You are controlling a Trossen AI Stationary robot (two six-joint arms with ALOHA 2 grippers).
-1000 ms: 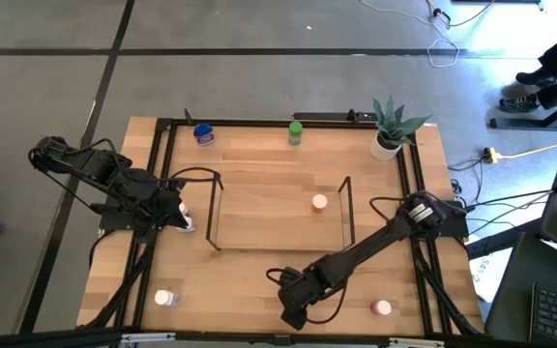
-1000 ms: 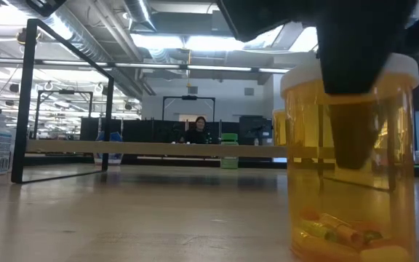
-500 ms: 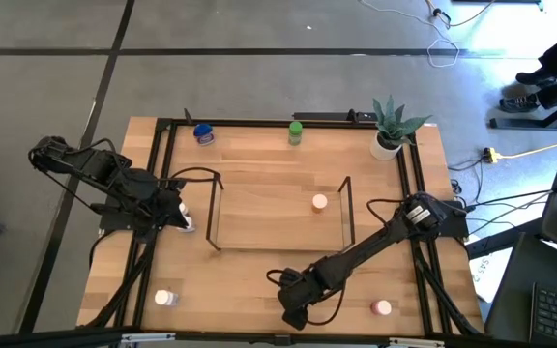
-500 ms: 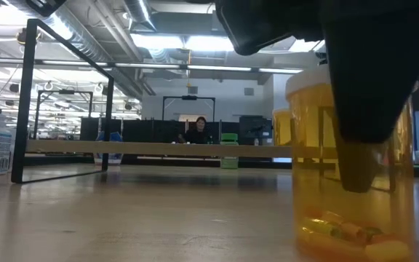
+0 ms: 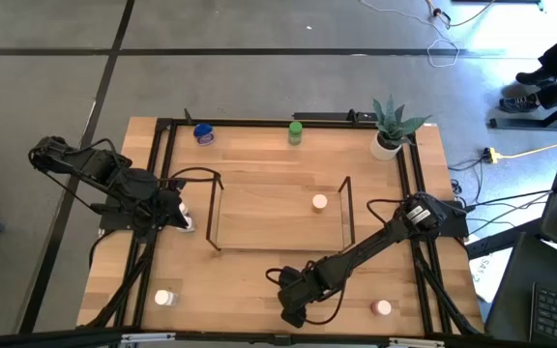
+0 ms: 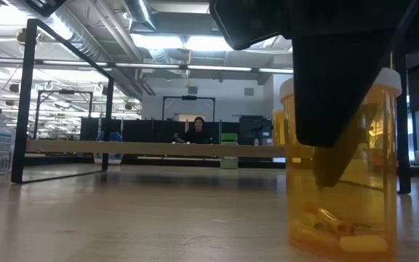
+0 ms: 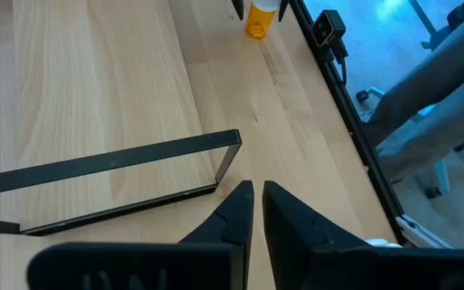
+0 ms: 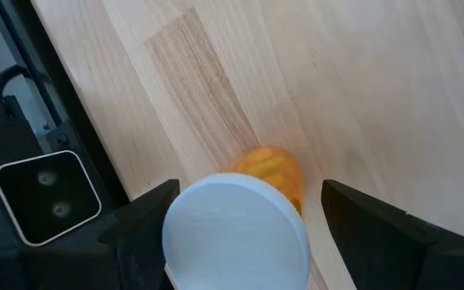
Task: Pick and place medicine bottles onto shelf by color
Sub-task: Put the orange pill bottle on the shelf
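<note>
I have two grippers. My right gripper is down at the near edge of the table, in front of the shelf. Its jaws are spread wide, one on each side of one orange bottle with a white cap. The bottle stands up straight on the wood, with a few pills at the bottom. I cannot tell if my fingers touch it.

My left gripper waits beside the left end of the shelf. Its jaws are pressed together and hold nothing.

From above I count six more bottles:
- one blue-capped bottle at the far edge
- one green-capped bottle at the far edge too
- one bottle with a pale orange cap – the only one inside the shelf
- one white-capped bottle near the front left corner
- one white bottle by my left gripper
- one pink-capped bottle near the front right corner

There is one green plant in a white pot at the far right corner. One person sits far off in the room.
</note>
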